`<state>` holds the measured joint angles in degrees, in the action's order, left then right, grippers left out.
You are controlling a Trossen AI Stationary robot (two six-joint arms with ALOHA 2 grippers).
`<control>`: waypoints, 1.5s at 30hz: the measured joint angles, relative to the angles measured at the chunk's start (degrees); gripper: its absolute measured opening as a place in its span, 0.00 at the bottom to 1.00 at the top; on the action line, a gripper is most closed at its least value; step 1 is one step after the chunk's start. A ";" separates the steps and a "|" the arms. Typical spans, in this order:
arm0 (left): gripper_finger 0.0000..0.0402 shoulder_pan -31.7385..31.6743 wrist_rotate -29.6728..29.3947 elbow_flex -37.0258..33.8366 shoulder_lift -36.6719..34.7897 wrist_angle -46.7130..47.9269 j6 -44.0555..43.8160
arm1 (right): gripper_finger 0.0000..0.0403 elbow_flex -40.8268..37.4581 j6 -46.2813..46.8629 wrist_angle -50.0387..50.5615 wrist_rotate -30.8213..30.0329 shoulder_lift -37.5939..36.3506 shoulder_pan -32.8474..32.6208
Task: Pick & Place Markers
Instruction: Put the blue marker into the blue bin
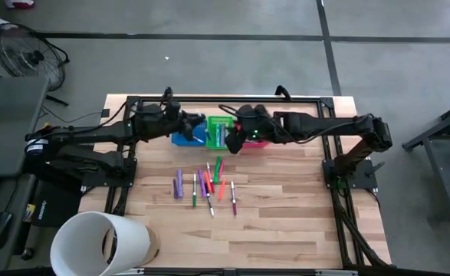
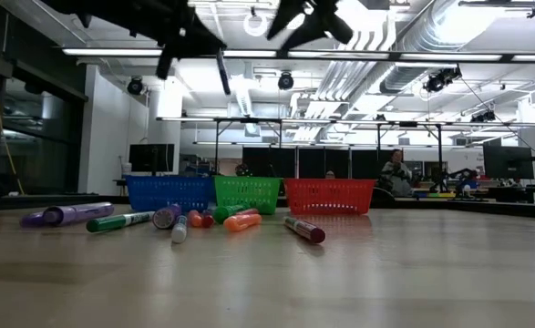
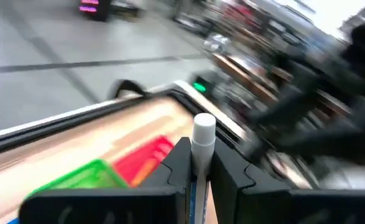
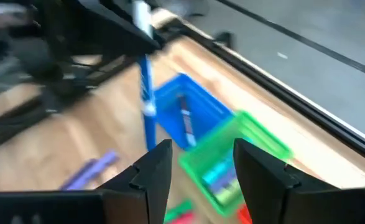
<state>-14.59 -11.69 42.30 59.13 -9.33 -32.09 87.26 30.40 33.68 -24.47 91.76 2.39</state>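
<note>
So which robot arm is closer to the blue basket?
The left. Its tool, shut on a blue marker, hangs right over the blue basket. The right tool is open and empty over the green basket next door.

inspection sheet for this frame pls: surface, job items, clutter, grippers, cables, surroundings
Surface: wooden table, bare around the pile.
Job's things: loose markers mid-table; blue basket, green basket, red basket in a row at the back.
Clutter: white bucket at the front-left corner.
Grippers: left gripper shut on a blue marker, above the baskets; right gripper open, empty, above the green basket.
Cables: black leads along the left arm.
Surroundings: floor fan; person at distant desks.
</note>
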 joint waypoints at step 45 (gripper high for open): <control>0.07 -0.02 -30.58 -0.04 14.76 36.99 -93.11 | 0.40 0.00 6.74 18.11 -8.35 -1.10 -4.04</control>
<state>-14.61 -42.27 42.26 73.89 27.65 -125.21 87.26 37.14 51.79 -32.82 90.66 -1.65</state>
